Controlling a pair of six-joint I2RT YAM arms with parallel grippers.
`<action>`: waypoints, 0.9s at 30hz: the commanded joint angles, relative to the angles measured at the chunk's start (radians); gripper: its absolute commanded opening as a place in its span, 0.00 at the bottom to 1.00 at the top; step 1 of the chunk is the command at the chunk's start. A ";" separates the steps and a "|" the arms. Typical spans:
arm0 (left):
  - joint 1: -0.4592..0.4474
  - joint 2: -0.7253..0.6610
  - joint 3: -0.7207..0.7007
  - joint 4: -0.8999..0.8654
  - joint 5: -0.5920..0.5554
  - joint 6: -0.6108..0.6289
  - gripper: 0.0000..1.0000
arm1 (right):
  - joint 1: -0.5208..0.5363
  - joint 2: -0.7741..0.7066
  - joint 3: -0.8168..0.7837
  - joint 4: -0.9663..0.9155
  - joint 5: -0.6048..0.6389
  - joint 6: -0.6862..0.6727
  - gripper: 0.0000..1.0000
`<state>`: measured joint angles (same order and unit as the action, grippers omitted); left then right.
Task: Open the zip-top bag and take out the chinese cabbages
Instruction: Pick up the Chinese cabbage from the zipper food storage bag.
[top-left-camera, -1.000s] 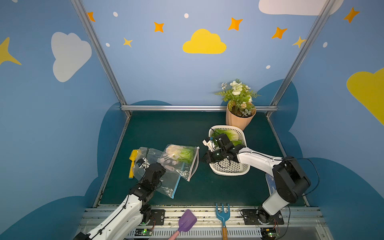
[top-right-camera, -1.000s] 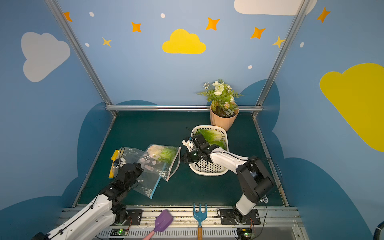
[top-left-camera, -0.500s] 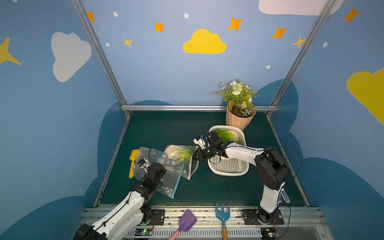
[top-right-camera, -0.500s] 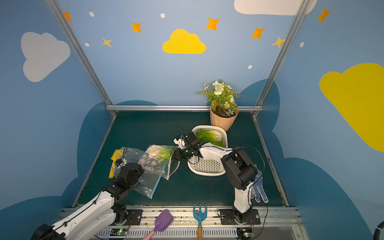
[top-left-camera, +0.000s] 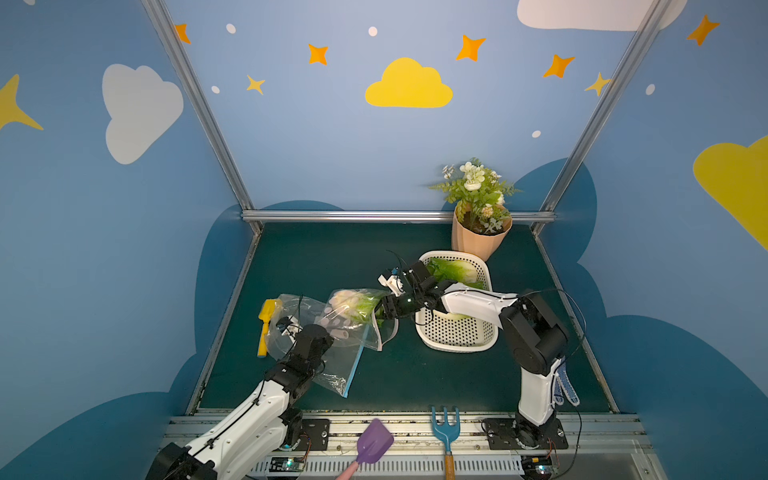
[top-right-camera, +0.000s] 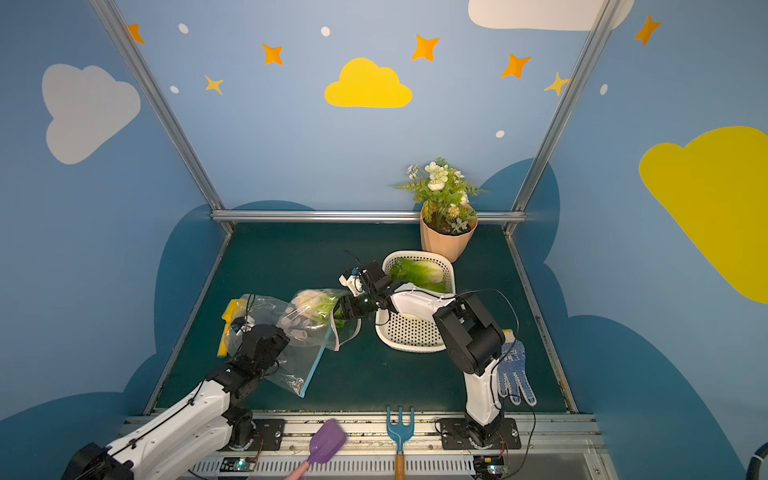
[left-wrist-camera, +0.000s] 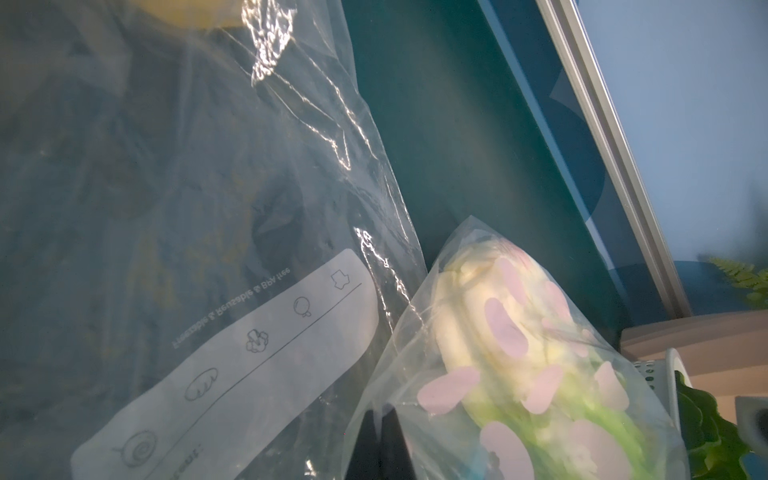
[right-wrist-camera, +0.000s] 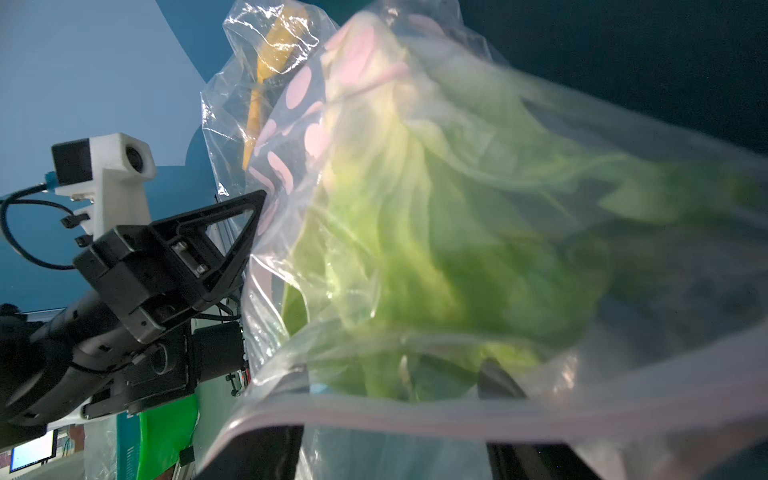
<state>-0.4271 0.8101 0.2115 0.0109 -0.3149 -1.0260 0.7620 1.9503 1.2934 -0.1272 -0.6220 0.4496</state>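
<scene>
Right gripper (top-left-camera: 384, 311) is at the open mouth of the zip-top bag (top-left-camera: 337, 328), its two fingers (right-wrist-camera: 266, 453) spread apart. In the right wrist view the bag's zip edge lies across both fingers, and the leafy green end of a cabbage (top-left-camera: 359, 303) sits between them inside the plastic, not clamped. This cabbage lies with its pale stem end pointing left, away from the gripper. The bag is clear with pink spots and rests left of centre on the dark green table (top-left-camera: 332, 257).

At the bag's near left side, the left gripper (top-left-camera: 313, 332) is closed, its tips against the plastic. Whether it pinches the film cannot be told.

A second clear bag (top-left-camera: 332, 374) lies under and nearer than the first, and a yellow scoop (top-left-camera: 266, 320) lies beside it on the left.

Just right of the bag stands a white basket (top-left-camera: 457, 347) holding another cabbage (top-left-camera: 453, 270) at its far end. A flower pot (top-left-camera: 478, 241) stands behind the basket.
</scene>
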 joint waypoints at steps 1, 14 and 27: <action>0.003 0.006 0.029 0.007 0.010 0.006 0.04 | 0.005 0.017 0.053 0.016 -0.001 0.003 0.67; 0.003 0.022 0.030 0.040 0.039 0.015 0.04 | 0.003 0.148 0.185 0.015 -0.014 0.066 0.67; 0.005 -0.037 0.030 -0.028 0.000 0.018 0.04 | -0.009 0.086 0.166 -0.036 0.019 0.034 0.00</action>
<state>-0.4267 0.7940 0.2142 0.0330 -0.2798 -1.0248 0.7616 2.1098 1.4727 -0.1207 -0.6304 0.5186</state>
